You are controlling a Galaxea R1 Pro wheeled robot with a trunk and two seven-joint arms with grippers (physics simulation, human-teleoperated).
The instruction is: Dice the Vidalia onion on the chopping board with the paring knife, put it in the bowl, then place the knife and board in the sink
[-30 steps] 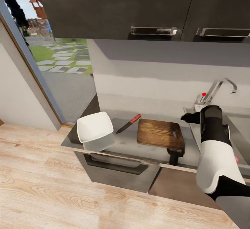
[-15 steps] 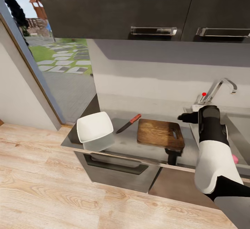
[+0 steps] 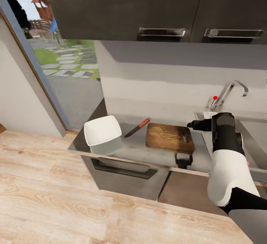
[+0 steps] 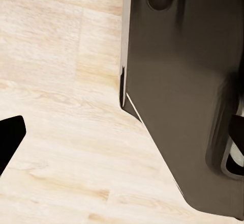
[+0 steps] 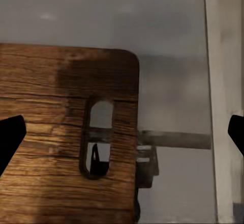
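Right tool (image 5: 122,132) spread wide, empty, hanging over chopping board (image 5: 56,132) slot end; I swing sinkward, hunting onion.

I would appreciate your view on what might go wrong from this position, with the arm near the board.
1. The right gripper, fingers wide in the right wrist view, hangs over the chopping board's slot end near the countertop front edge; a nudge could push the board off.
2. The paring knife lies loose beside the board and could get knocked.
3. The onion is barely visible beside the right arm, so reaching into the sink would be partly blind.
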